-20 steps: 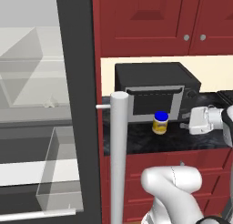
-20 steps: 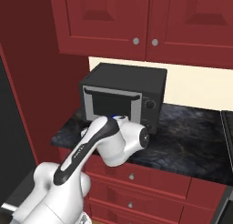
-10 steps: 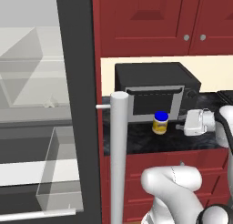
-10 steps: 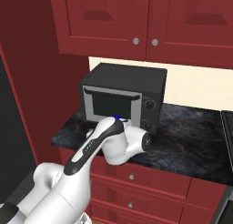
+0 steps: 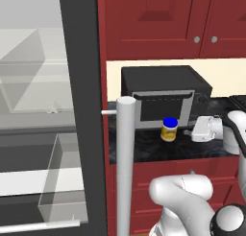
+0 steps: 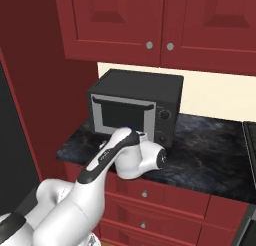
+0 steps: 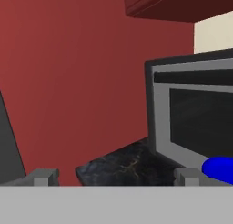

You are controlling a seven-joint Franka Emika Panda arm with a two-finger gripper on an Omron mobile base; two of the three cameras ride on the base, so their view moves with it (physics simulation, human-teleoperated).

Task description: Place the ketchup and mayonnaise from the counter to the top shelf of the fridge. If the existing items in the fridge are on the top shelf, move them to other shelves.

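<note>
On the dark marbled counter (image 5: 153, 151), just before the black microwave (image 5: 163, 98), stands the small blue-capped yellowish jar (image 5: 168, 129), probably the mayonnaise. Beside it the white hand (image 5: 190, 133) hangs wide open, empty; the reach is underway, and it must next straddle the jar and close.

Flat, even rendered light, no glare.
Soft shadow sits under the microwave (image 6: 135, 110) and cabinets (image 6: 150, 20); edges look coarse and slightly blurred, most of all just beyond the fingertips (image 7: 43, 176).
</note>
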